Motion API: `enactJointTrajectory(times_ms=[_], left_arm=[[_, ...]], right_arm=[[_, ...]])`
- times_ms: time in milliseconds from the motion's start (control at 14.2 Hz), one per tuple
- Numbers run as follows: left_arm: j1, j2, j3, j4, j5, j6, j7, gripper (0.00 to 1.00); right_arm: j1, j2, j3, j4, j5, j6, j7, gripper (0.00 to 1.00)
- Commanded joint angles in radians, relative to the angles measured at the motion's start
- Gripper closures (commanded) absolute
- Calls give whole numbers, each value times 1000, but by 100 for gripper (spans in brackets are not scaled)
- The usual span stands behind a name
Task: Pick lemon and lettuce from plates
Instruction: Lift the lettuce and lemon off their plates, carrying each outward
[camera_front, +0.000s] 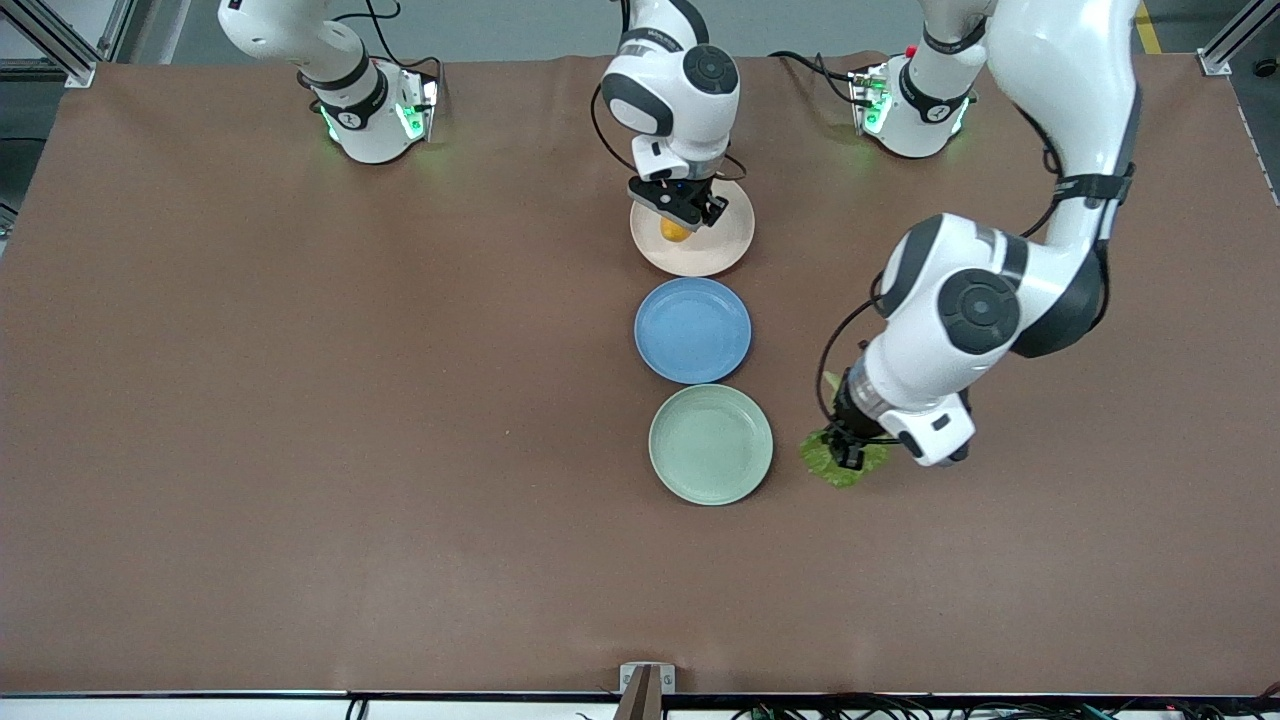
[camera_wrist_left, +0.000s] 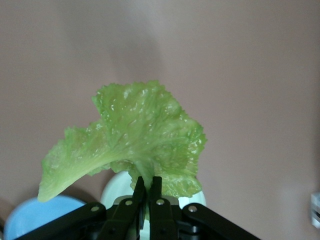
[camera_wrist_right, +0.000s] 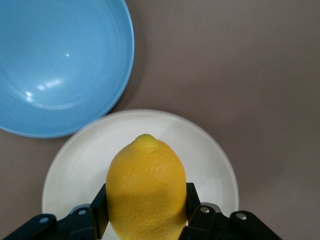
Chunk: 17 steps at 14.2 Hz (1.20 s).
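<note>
My right gripper (camera_front: 680, 215) is shut on the lemon (camera_front: 674, 232), a small yellow-orange oval, over the beige-pink plate (camera_front: 715, 250). In the right wrist view the lemon (camera_wrist_right: 145, 185) sits between the fingers (camera_wrist_right: 192, 197) above that plate (camera_wrist_right: 75, 165). My left gripper (camera_front: 847, 452) is shut on the lettuce (camera_front: 832, 468), a crinkled green leaf, over the table beside the mint green plate (camera_front: 710, 445), toward the left arm's end. In the left wrist view the gripper (camera_wrist_left: 147, 186) pinches the leaf (camera_wrist_left: 135, 135) by its blade. The mint plate holds nothing.
A blue plate (camera_front: 692, 330) with nothing on it lies between the beige-pink and mint plates. It also shows in the right wrist view (camera_wrist_right: 60, 65). The brown table (camera_front: 300, 400) spreads wide toward the right arm's end.
</note>
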Motion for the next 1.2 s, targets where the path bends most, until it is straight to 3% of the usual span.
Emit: enactJointTrajectory(times_ms=[0,353,565,847,1129], left_arm=[[68,-135,-18,-239,-26,29,90,100],[157,-194,-17,-499,-23,190,140,100],[181,-188,-15,-611,-18,337,157,99],[175,-126,-15,-637,-15,465,155,98],[172,-105,-15,-642,-14,496,155,96]], right_arm=[[-117,-189,15,-189,-20,3,-192,100],[-382,-349,15,-439,-19,117,-612,100],[-550,-352,15,-462,-19,121,-847,100],[-752,-348,15,-475,-19,144,-1184,100],[-919,-317,15,-482,-19,186,-1456,100]])
